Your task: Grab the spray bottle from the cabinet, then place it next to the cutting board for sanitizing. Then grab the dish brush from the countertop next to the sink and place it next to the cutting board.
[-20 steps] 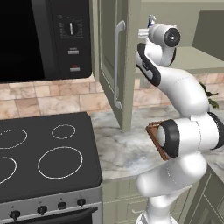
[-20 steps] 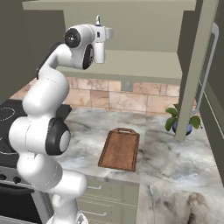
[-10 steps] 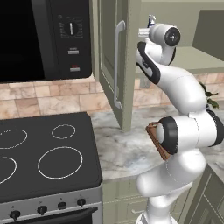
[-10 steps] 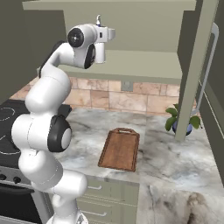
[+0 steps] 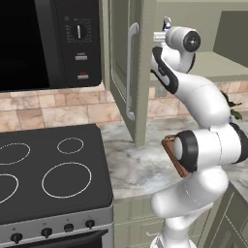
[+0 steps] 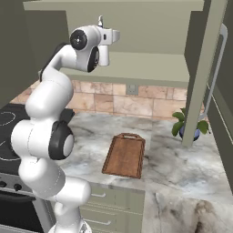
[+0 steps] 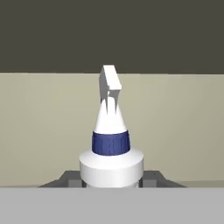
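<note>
- Hand view, nearest: one spray bottle (image 7: 111, 151) stands upright on the pale cabinet shelf (image 7: 48, 127), long axis vertical, white body, blue collar, nozzle head on top.
- Gripper (image 7: 111, 178): two dark finger tips (image 7: 69, 178) flank the bottle's lower body, one per side, jaws narrow; actual contact w/ bottle cannot be told.
- Right base view: wrist reaches level into the open cabinet (image 6: 136, 68); bottle itself visible above and below the hand there.
- Same view, on the marble countertop (image 6: 177, 168): one cutting board (image 6: 124, 154), long axis running away from camera, handle slot at far end; one small potted plant (image 6: 189, 125) further right, near the backsplash.
- Left base view adds: cabinet door (image 5: 127, 68) swung open w/ one silver bar handle, one black cooktop (image 5: 48, 169) w/ four rings, one microwave (image 5: 48, 41) above; board edge peeks out behind the arm's elbow.
</note>
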### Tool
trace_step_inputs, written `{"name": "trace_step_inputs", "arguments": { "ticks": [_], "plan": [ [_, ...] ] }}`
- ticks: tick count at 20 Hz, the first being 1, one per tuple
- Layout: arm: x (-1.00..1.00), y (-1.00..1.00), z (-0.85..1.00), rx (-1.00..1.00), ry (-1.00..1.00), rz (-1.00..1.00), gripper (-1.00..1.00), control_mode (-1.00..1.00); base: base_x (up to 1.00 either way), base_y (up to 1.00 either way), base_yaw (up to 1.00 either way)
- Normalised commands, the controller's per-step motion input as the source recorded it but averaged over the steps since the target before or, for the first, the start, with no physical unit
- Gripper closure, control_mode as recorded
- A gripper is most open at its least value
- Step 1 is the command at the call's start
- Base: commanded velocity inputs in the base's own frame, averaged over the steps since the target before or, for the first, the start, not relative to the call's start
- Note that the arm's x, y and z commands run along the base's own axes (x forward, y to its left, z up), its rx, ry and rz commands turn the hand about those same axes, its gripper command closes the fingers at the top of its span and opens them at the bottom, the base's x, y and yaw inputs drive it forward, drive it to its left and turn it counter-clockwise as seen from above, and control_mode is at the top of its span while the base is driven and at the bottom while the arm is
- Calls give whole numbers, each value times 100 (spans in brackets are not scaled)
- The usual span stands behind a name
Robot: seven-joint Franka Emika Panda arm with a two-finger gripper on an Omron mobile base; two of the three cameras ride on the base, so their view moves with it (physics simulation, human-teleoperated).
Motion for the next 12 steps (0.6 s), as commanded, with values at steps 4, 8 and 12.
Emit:
{"name": "trace_step_inputs", "arguments": {
  "ticks": [4,8,12],
  "plan": [
    [-15,0,-3,0,-2,0,100,-100,0,0,0],
    [-16,0,0,0,-1,0,100,-100,0,0,0],
    [-28,0,0,1,-4,0,100,-100,0,0,0]
  ]
}}
